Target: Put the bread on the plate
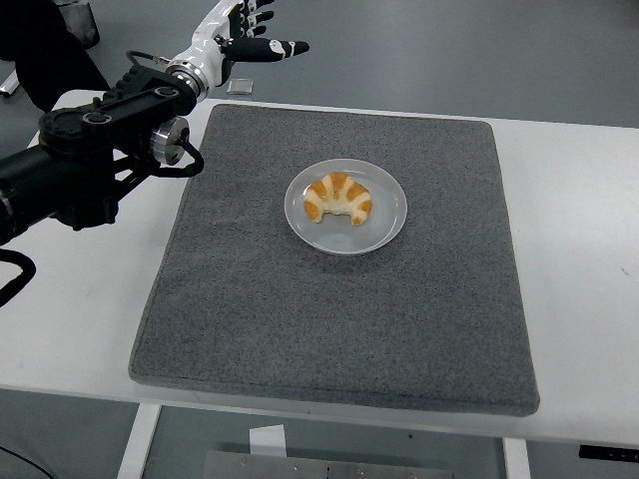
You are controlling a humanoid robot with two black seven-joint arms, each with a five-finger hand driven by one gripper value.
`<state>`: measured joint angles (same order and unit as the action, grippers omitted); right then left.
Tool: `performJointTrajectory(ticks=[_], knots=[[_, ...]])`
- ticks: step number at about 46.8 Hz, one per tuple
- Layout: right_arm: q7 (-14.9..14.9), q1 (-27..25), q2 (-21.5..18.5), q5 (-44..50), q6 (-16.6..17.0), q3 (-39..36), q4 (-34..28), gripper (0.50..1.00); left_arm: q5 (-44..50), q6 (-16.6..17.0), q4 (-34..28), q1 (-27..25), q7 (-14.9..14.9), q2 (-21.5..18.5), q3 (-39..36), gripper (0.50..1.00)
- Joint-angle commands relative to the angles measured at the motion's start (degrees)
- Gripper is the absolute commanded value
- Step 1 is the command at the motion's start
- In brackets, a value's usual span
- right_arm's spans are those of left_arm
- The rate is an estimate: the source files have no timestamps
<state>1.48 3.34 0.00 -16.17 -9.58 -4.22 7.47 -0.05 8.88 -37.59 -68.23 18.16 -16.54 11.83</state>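
A golden croissant [339, 200] lies on a round white plate [386, 226] in the middle of a grey mat [329, 299]. My left hand [250, 30] is raised high at the top left, far from the plate, with its black fingers spread and holding nothing. Its black arm [100, 150] comes in from the left edge. The right arm is out of view.
The grey mat covers most of the white table [569, 249]. A small grey object [240, 87] lies on the floor beyond the table's far edge. A dark shape [50, 50] shows at the top left corner.
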Motion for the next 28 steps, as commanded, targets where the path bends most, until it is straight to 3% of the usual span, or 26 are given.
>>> performJointTrajectory(ticks=[1,17,28], knots=[[0.0,0.0,0.0,0.0,0.0,0.0,0.0,0.952,1.2,-1.6,0.1,1.4,-0.1,-1.0,4.2,1.000],[0.0,0.0,0.0,0.0,0.0,0.0,0.0,0.952,2.2,-6.8,0.0,8.7,-0.2,-1.0,22.4,1.000],[0.0,0.0,0.0,0.0,0.0,0.0,0.0,0.952,11.8,-6.6,0.1,11.4,-0.3,-0.6,24.2,1.000]])
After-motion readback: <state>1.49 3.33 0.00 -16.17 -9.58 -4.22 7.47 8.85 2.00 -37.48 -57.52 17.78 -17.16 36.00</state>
